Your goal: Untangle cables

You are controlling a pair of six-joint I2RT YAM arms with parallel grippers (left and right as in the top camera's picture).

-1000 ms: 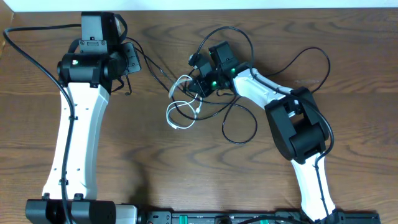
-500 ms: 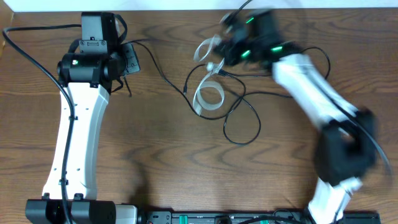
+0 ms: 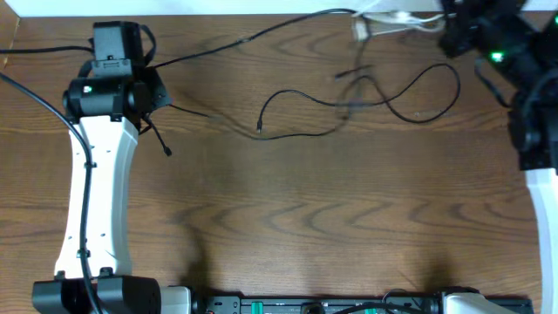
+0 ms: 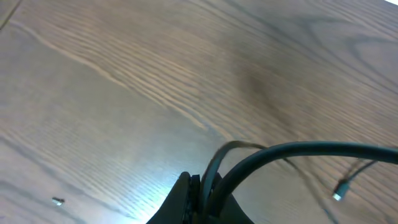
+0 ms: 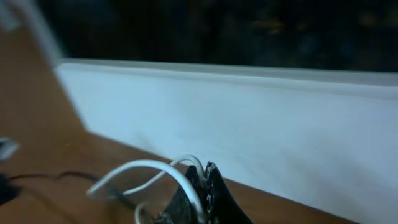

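My right gripper (image 3: pixel 452 31) is at the table's far right edge, shut on the white cable (image 3: pixel 392 17), which trails left from it, blurred. In the right wrist view the white cable (image 5: pixel 149 171) loops out of the closed jaws (image 5: pixel 204 177). My left gripper (image 3: pixel 150 92) is at the far left, shut on a black cable (image 3: pixel 253 35) that runs up and right toward the far edge. In the left wrist view that black cable (image 4: pixel 298 152) arches out of the jaws (image 4: pixel 200 186). Another black cable (image 3: pixel 384 96) lies in loose curves across the middle, its plug end (image 3: pixel 261 128) free.
The white wall strip (image 3: pixel 261 7) runs along the table's far edge. A short black cable end (image 3: pixel 161 144) hangs below the left gripper. A small screw (image 4: pixel 57 200) lies on the wood in the left wrist view.
My right arm swung up and to the right, carrying the white cable out of the tangle to the far right corner. The black cables were pulled straighter. The left arm shifted slightly left.
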